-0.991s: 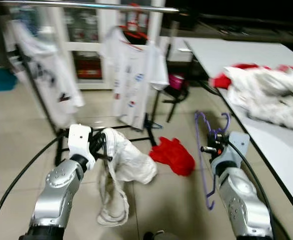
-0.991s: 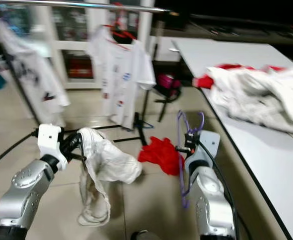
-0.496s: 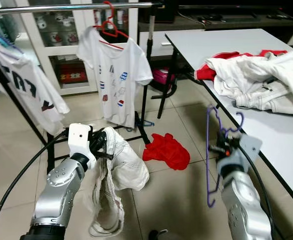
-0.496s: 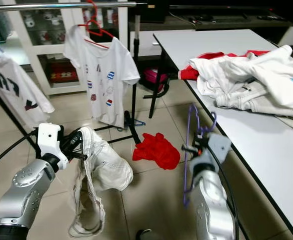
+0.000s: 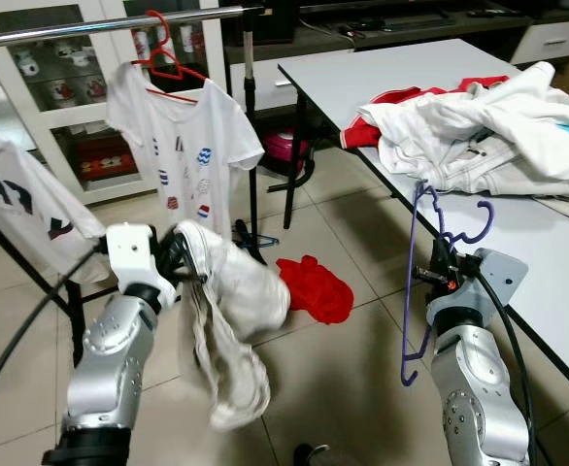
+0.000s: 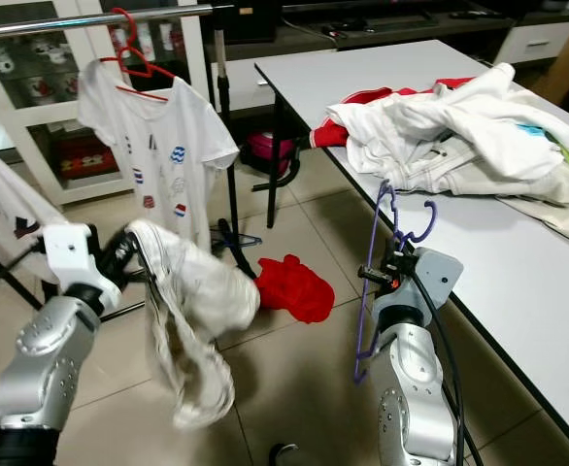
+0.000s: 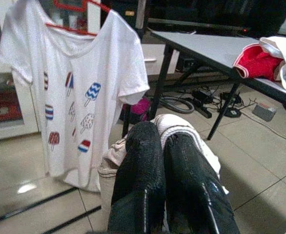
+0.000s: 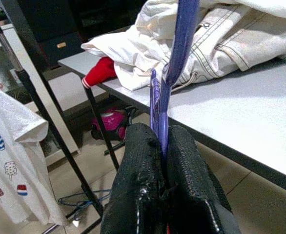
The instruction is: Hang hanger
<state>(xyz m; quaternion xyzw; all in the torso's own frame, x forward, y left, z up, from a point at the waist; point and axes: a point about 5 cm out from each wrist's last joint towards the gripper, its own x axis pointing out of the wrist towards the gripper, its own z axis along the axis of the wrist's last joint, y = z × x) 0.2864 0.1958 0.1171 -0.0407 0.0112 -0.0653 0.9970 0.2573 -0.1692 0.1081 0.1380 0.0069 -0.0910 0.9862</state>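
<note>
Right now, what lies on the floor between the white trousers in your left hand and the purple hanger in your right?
A crumpled red cloth on the tiles, seen in both eye views.

A white table (image 5: 382,73) carries heaped white and red clothes (image 5: 469,121); a red garment (image 5: 314,288) lies on the tiled floor (image 5: 343,388).
</note>
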